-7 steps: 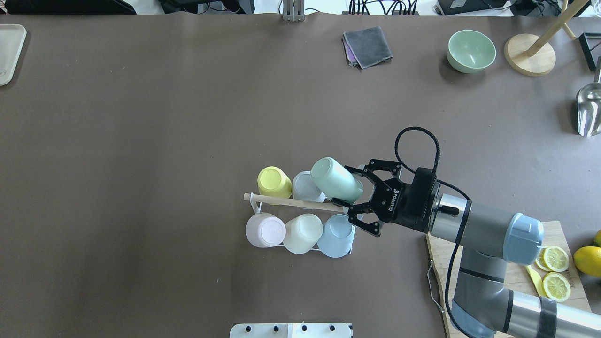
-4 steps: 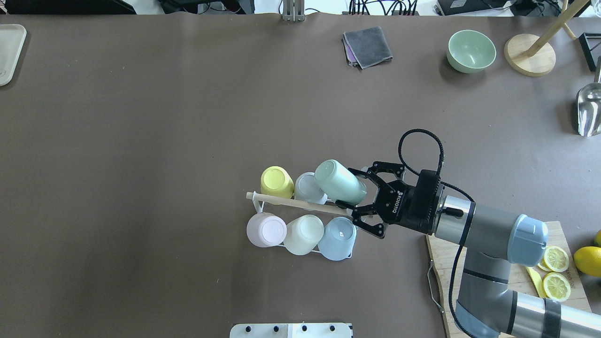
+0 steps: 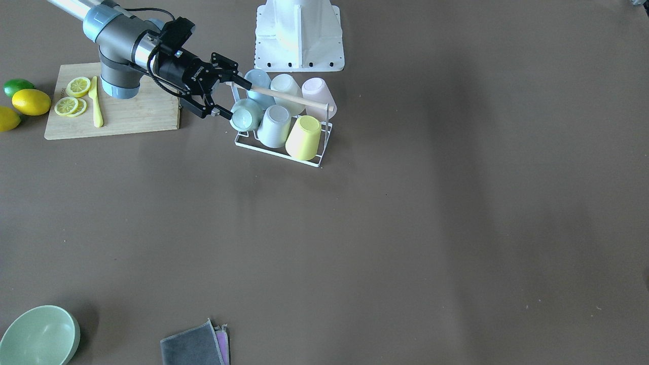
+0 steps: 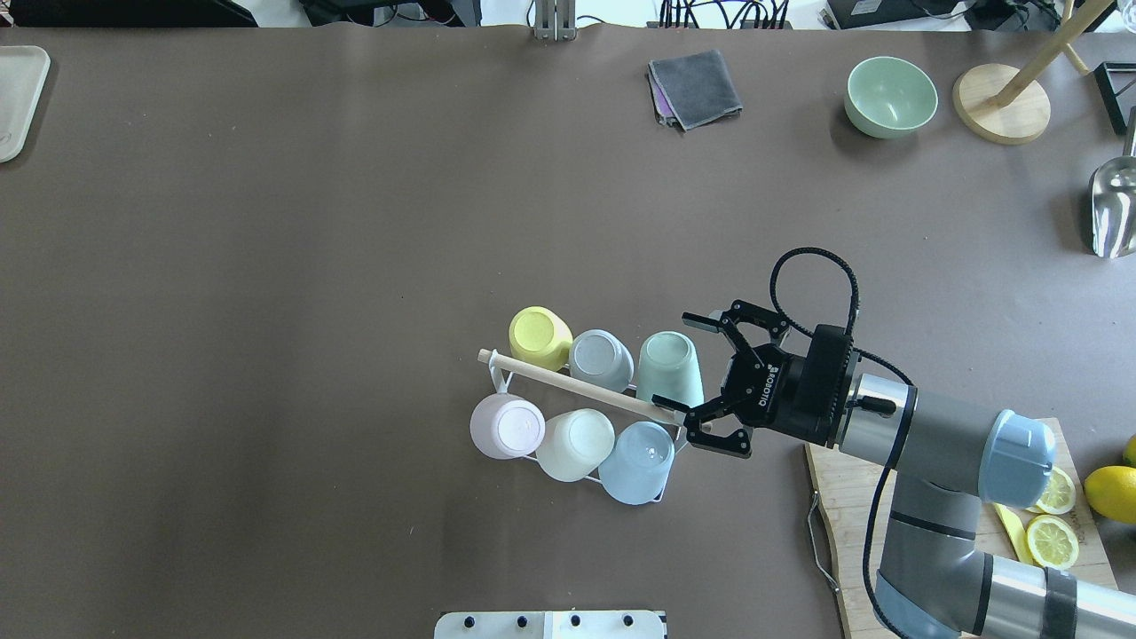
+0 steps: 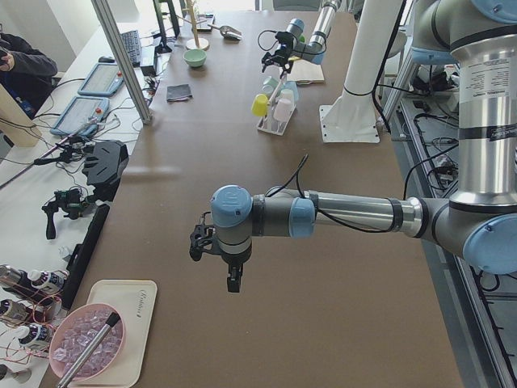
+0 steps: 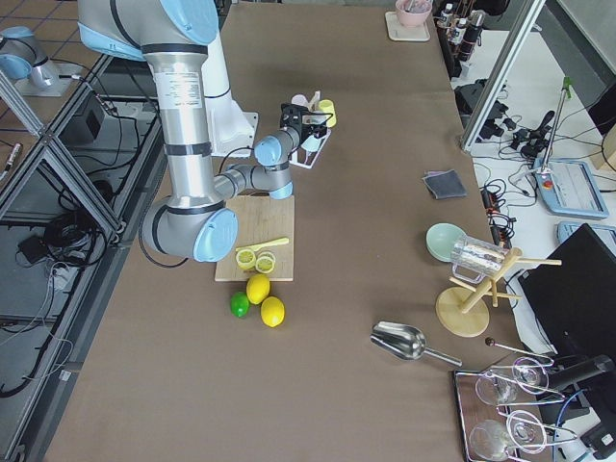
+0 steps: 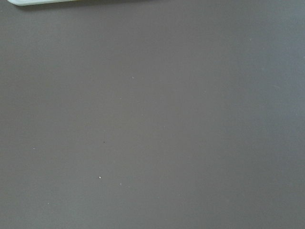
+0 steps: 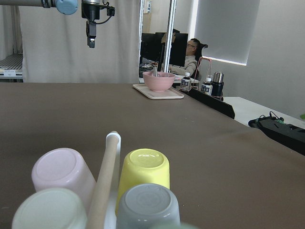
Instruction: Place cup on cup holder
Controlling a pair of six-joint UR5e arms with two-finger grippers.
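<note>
The cup holder [image 4: 568, 383], a white wire rack with a wooden rod across the top, stands at table centre with several upside-down cups on it. The mint green cup [image 4: 670, 368] sits on the rack's back right prong, beside a grey-blue cup [image 4: 602, 359] and a yellow cup [image 4: 540, 337]. My right gripper [image 4: 682, 362] is open, its fingers spread around the mint cup's right edge, apart from it; it also shows in the front view [image 3: 230, 96]. My left gripper [image 5: 214, 242] hangs over bare table far to the left; I cannot tell whether it is open or shut.
A chopping board [image 4: 932, 532] with lemon slices lies under my right arm, whole lemons [image 4: 1111, 493] beside it. A green bowl [image 4: 890, 96], a grey cloth [image 4: 695, 87], a wooden stand [image 4: 1001, 102] and a metal scoop [image 4: 1111, 209] lie at the back.
The mint cup went from tilted in my right gripper to upside down on the rack. The gripper opened and drew back to the right. The rack turned slightly.
</note>
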